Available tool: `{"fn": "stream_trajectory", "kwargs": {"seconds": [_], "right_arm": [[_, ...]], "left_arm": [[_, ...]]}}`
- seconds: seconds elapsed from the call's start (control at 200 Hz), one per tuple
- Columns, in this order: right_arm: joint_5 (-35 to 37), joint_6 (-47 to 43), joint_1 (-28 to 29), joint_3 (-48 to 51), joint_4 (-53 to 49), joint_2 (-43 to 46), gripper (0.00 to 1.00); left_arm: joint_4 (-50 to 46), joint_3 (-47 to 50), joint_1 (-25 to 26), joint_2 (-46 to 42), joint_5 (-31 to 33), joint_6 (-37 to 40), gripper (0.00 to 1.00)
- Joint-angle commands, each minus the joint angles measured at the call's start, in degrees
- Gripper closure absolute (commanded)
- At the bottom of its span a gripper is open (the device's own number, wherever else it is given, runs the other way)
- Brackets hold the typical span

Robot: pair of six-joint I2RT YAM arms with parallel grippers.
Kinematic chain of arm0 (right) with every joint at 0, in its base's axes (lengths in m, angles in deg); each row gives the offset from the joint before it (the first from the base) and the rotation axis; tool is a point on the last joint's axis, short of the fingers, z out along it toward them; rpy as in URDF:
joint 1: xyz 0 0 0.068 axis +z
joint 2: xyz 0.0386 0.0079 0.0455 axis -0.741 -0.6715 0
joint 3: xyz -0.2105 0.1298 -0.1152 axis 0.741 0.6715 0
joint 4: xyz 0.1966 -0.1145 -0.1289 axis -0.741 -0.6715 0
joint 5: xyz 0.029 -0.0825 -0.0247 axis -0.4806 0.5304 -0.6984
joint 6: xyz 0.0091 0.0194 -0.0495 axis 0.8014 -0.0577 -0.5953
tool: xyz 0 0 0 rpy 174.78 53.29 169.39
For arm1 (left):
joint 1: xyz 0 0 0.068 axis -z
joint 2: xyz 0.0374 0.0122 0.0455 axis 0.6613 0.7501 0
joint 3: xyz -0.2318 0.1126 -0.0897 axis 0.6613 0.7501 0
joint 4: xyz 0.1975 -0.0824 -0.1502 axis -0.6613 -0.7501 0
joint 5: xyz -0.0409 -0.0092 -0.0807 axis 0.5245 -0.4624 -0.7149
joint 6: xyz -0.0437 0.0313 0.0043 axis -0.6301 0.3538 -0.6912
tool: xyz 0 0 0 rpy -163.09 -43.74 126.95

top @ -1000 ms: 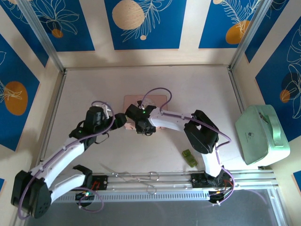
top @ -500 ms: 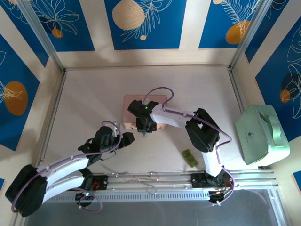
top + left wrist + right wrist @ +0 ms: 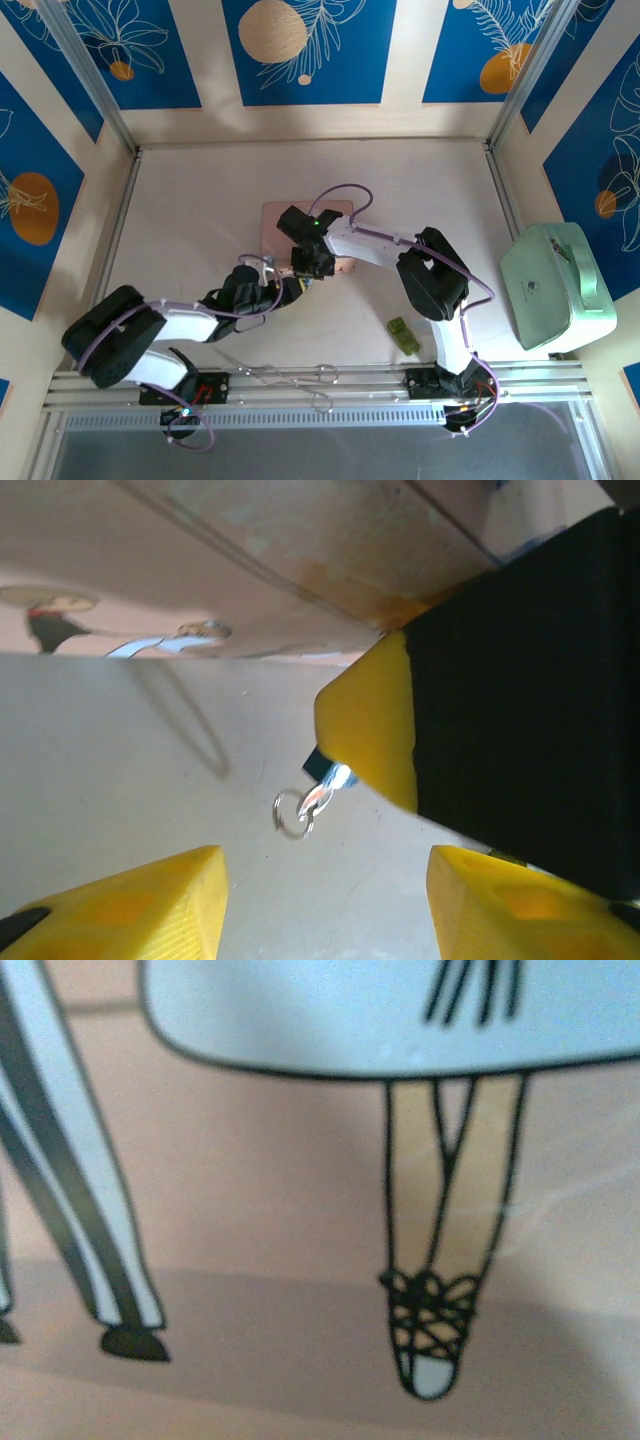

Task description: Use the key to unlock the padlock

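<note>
Near edge of the tabletop [image 3: 200,210]: the left arm lies low, reaching in from the near left corner toward the centre. The left gripper [image 3: 287,290] points at the near side of the pink box [image 3: 285,215]. In the left wrist view its two yellow fingertips [image 3: 150,900] stand wide apart with nothing between them.

Just beyond, at mid-table: the right gripper [image 3: 311,265] hangs over the near edge of the pink box. One of its yellow pads [image 3: 370,730] shows in the left wrist view. Under that pad's tip sticks out the padlock [image 3: 328,776], a tiny dark and blue thing with a silvery part. A small wire ring [image 3: 293,813] hangs from it above the table. The second pad is hidden, so the grip is a judgement: the claw appears pinched narrow on the padlock.

A key cannot be told apart from the padlock at this size. Whether the ring belongs to one is unclear.

The green block [image 3: 404,334] lies apart, toward the near right.

Progress, as judged: the padlock is lifted and presented. No open shackle is visible. Taking the key, turning it and releasing the shackle appear not yet done.
</note>
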Motion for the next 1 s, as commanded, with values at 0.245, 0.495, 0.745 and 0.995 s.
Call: {"fn": "stream_trajectory", "kwargs": {"seconds": [0.245, 0.495, 0.745, 0.995], "right_arm": [[-6.81, -1.11, -0.61, 1.73, -0.88, -0.57, 0.83], [-7.44, -0.87, -0.71, 2.23, -0.5, -0.88, 0.82], [-8.23, 0.0, -0.8, 3.41, 0.62, -0.56, 0.79], [-8.85, 0.25, -0.87, 3.32, 1.17, -0.04, 0.74]], "left_arm": [[18.82, -0.88, 0.49, 11.91, -0.89, -2.14, 0.48], [23.1, -2.61, 0.49, 15.74, -0.85, -2.55, 0.51], [24.73, -3.19, 0.45, 16.41, -1.59, -3.0, 0.57], [29.95, -3.27, 0.29, 18.34, -2.34, -4.6, 0.65]]}}
